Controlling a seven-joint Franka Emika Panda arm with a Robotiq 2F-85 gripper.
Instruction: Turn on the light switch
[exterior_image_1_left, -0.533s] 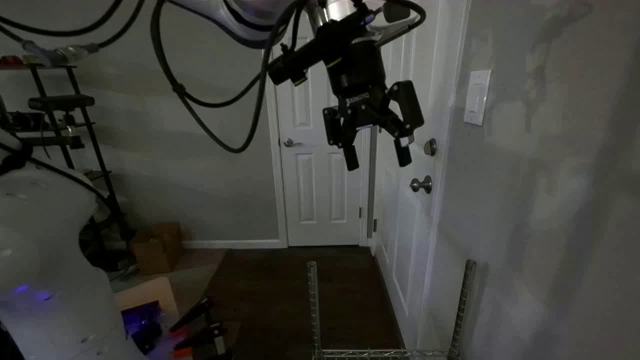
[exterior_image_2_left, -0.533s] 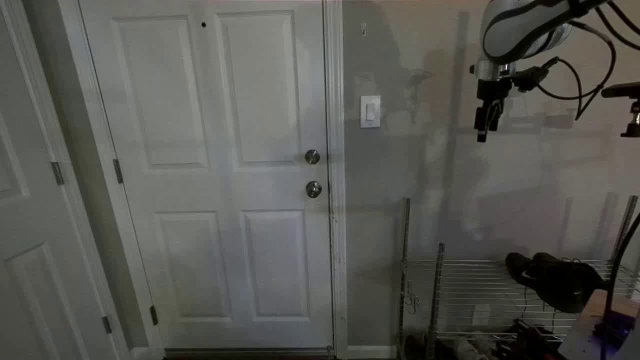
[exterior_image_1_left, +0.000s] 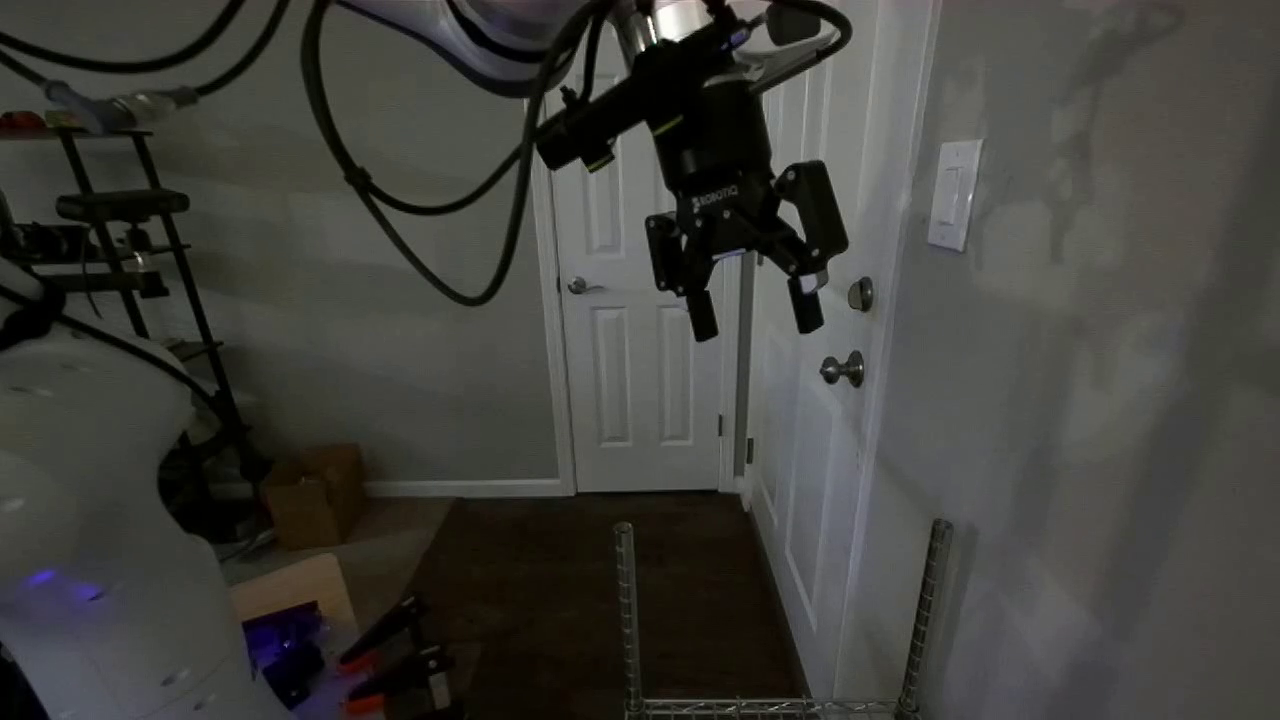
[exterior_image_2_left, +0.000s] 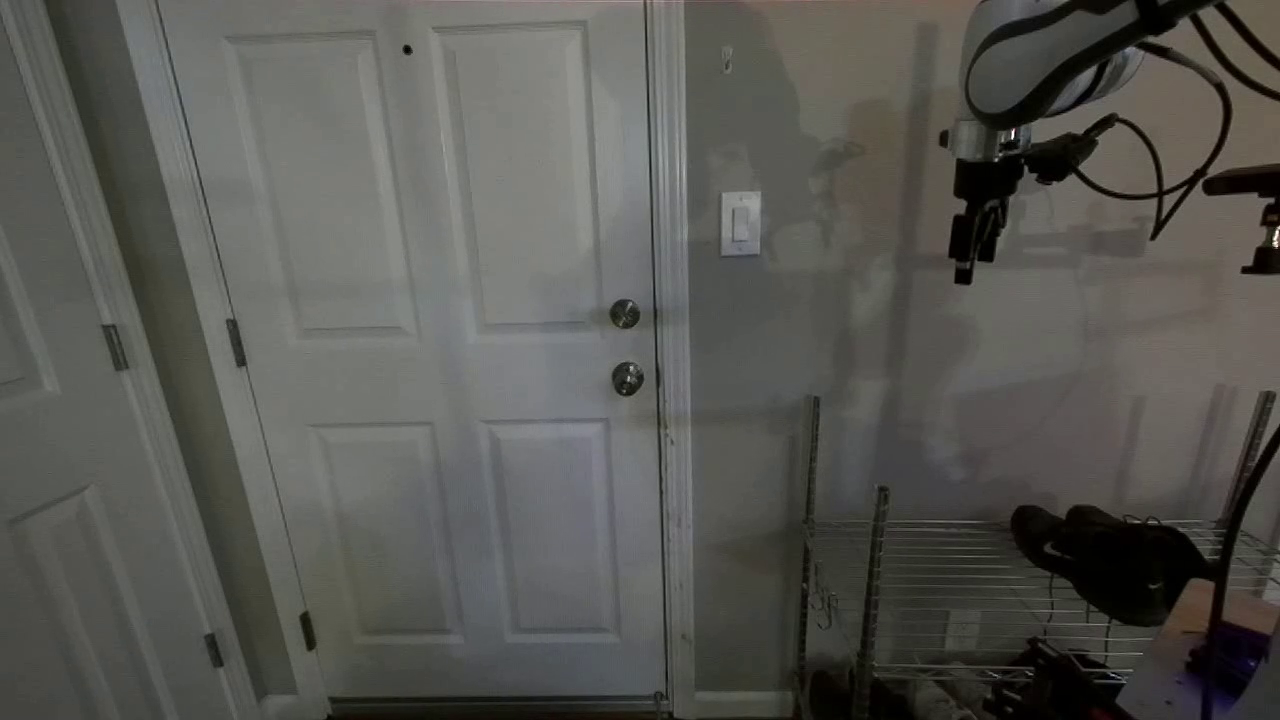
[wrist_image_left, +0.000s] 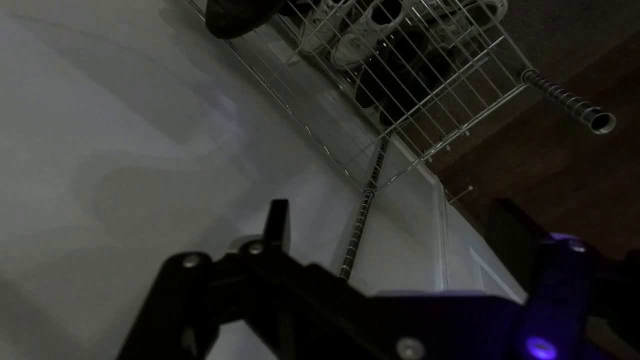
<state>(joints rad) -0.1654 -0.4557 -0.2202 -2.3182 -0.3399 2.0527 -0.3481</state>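
The light switch is a small white upright wall plate with a paddle. It is on the grey wall beside the door in both exterior views, at the light switch (exterior_image_1_left: 955, 195) and, right of the door frame, the light switch (exterior_image_2_left: 741, 224). My gripper (exterior_image_1_left: 756, 316) is black, points downward and has its fingers wide apart with nothing between them. In an exterior view the gripper (exterior_image_2_left: 970, 260) hangs well to the right of the switch, apart from it. In the wrist view the gripper (wrist_image_left: 395, 217) is open and empty; the switch is out of view there.
A white door (exterior_image_2_left: 440, 380) with a metallic knob (exterior_image_2_left: 627, 379) and a deadbolt (exterior_image_2_left: 625, 314) is left of the switch. A wire rack (exterior_image_2_left: 950, 580) with shoes (exterior_image_2_left: 1110, 565) stands against the wall below the arm. Its posts (exterior_image_1_left: 627, 610) point up. Cables (exterior_image_1_left: 525, 170) loop beside the arm.
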